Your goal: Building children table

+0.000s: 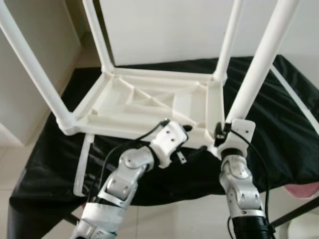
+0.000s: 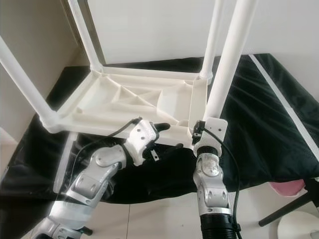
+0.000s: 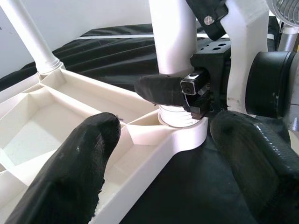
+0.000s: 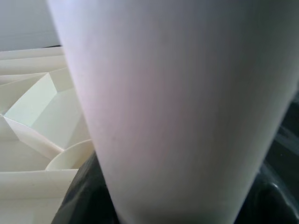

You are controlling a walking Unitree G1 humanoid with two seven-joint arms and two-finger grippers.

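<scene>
A white plastic children's table lies upside down, and its ribbed tabletop (image 1: 149,99) rests on a black cloth. Legs stand up from all its corners. My right gripper (image 1: 227,130) is shut on the near right leg (image 1: 259,64) just above its corner socket (image 3: 184,133). That leg (image 4: 177,107) shows very close in the right wrist view. My left gripper (image 3: 168,135) is open at the tabletop's near edge, beside that socket. Its two black fingers (image 3: 84,163) are spread to either side of the corner rim and hold nothing.
The black cloth (image 1: 279,144) covers a low surface and drops off at the near edge. A loose white strip (image 1: 82,164) lies under the table's left side, and a white bar (image 1: 294,99) lies on the right. A pink item (image 1: 304,189) and a round white object (image 2: 299,226) sit on the floor at the right.
</scene>
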